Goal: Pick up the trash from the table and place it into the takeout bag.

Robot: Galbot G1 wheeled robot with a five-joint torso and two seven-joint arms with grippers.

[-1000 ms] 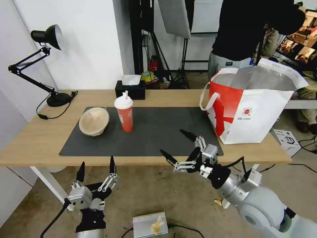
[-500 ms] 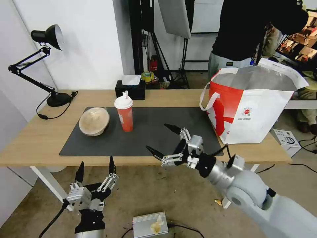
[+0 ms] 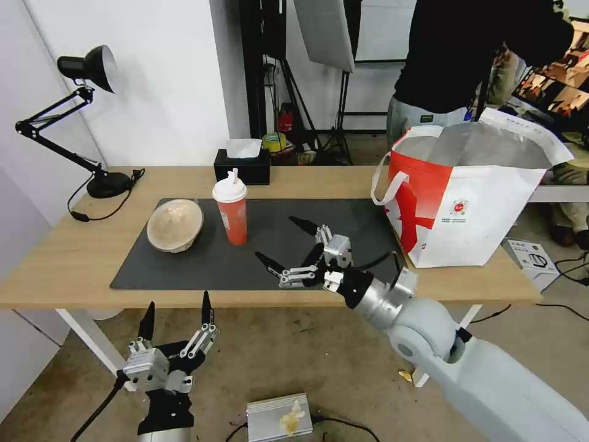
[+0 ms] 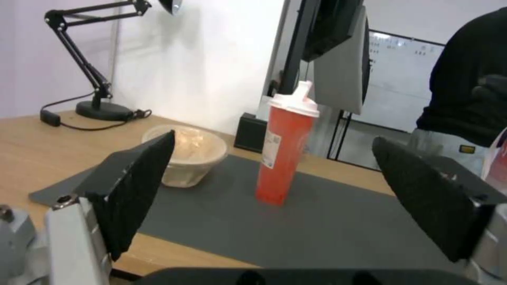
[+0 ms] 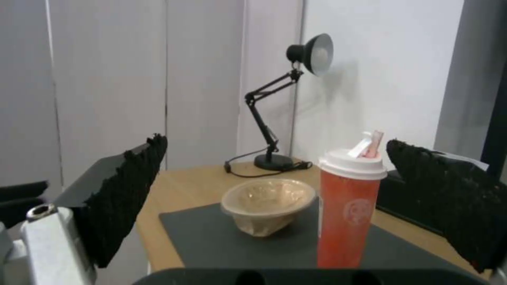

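Head overlooks table (image 3: 61, 258); wrists face cup (image 4: 283, 152)

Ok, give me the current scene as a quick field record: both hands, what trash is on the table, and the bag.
right hand: open, over the dark mat, pointed at the cup, apart from it
left hand: open, low in front of the table's near edge, holding nothing
red cup: upright on the mat, white lid on
beige bowl: on the mat's left end, beside the cup, not touching
takeout bag: standing open on the table's right end, foil lining visible
table: also carries a black lamp and a tissue box at the back
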